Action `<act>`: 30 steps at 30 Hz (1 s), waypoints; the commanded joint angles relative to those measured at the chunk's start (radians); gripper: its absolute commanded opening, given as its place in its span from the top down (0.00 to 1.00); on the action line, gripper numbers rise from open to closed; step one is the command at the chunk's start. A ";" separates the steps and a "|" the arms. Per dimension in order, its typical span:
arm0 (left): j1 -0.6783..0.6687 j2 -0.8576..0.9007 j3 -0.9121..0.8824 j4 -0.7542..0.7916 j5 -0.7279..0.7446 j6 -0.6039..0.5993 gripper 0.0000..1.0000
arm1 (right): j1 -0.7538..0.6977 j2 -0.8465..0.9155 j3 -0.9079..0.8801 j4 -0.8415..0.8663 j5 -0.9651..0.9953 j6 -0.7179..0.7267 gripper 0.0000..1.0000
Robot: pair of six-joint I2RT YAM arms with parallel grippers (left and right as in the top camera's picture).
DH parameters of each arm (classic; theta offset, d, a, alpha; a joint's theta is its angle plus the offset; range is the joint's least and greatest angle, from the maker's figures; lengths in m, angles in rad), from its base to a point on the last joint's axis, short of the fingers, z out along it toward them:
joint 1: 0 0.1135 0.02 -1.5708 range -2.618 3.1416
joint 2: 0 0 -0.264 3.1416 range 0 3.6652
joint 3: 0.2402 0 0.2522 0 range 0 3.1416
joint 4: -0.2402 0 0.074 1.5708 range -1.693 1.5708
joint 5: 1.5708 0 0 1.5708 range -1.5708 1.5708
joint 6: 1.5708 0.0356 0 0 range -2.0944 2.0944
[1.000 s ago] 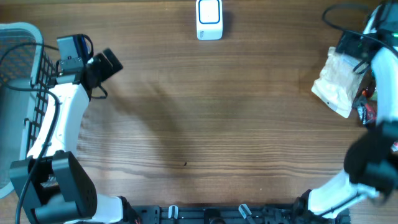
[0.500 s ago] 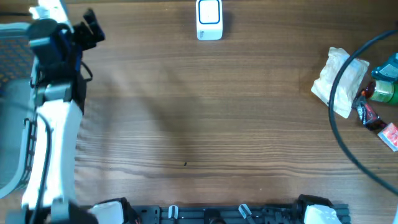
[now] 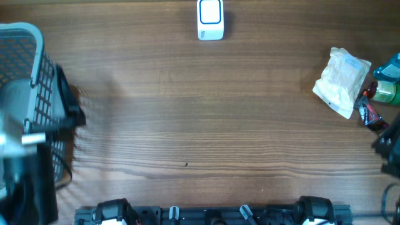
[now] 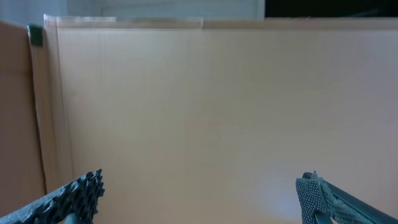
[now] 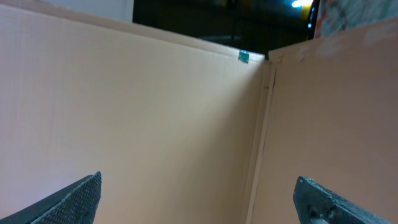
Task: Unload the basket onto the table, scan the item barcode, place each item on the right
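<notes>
The white packet (image 3: 342, 80) lay near the right edge of the bench (image 3: 200, 125), just beside a green bottle (image 3: 382, 92) and a red wrapper (image 3: 369, 114). The scanner (image 3: 210, 20) stood well apart, at the far middle. A plastic basket (image 3: 31, 75) sat left. The left gripper (image 4: 199, 202) and right gripper (image 5: 196, 202) were released, grasping nothing.

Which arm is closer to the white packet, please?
Right. The right arm is raised high on the white packet's side of the bench; the left arm is far across, beside the basket.
</notes>
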 commanded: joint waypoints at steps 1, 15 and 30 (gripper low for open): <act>0.002 -0.146 0.003 -0.012 0.051 0.022 0.00 | -0.068 -0.068 -0.014 -0.047 -0.054 0.029 0.00; 0.003 -0.575 -0.279 0.005 0.050 0.021 0.00 | -0.087 -0.208 -0.015 -0.039 -0.241 0.250 0.00; 0.009 -0.576 -0.283 0.019 0.054 0.022 0.00 | -0.032 -0.416 -0.014 0.012 -0.342 0.422 0.00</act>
